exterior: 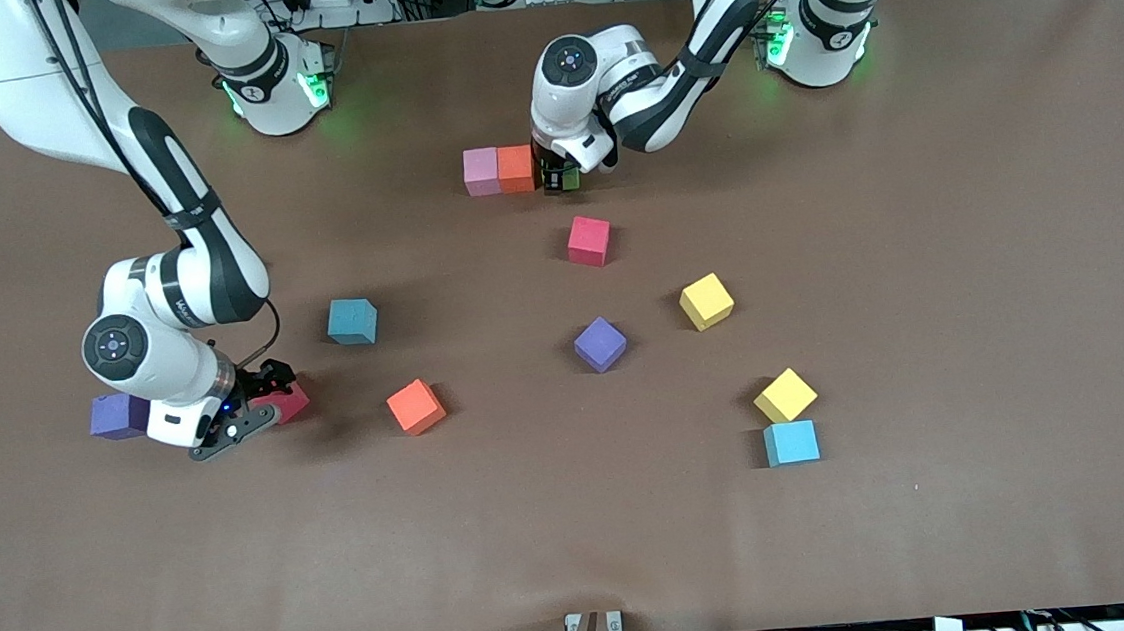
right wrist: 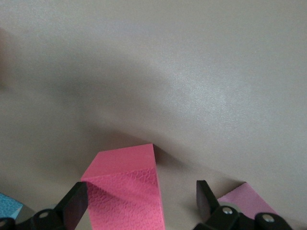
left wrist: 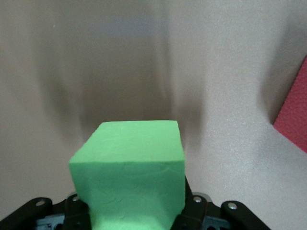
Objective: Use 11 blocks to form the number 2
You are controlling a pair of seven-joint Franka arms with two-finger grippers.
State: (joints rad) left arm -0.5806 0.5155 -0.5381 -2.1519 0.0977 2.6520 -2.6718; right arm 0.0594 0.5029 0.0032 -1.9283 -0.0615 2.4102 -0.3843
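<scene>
Nearest the front camera a light blue block (exterior: 792,443) sits on the brown table (exterior: 974,323), touching or almost touching the yellow block (exterior: 785,395) just above it, which is turned at an angle. Farther up lie a second yellow block (exterior: 706,301), a purple block (exterior: 600,344), an orange block (exterior: 416,406) and a teal-blue block (exterior: 353,321), all well apart from one another. A red block (exterior: 589,241) lies alone nearer the robots' bases.

The start of the number 2 is a short row close to the bases: a pale pink block (exterior: 481,171) touching an orange block (exterior: 515,169). The left gripper (exterior: 561,177) is down at the row's end toward the left arm, its fingers closed on a green block (left wrist: 129,175); the block sits just beside the orange one, though the gripper hides whether they touch.

The right gripper (exterior: 263,404) is low at the right arm's end of the table, its fingers (right wrist: 76,205) spread wide on either side of a pink-red block (right wrist: 127,189) without squeezing it. A darker purple block (exterior: 119,416) lies just beside that arm's wrist, and the right wrist view shows a pale pink corner (right wrist: 247,199) near the other finger.
</scene>
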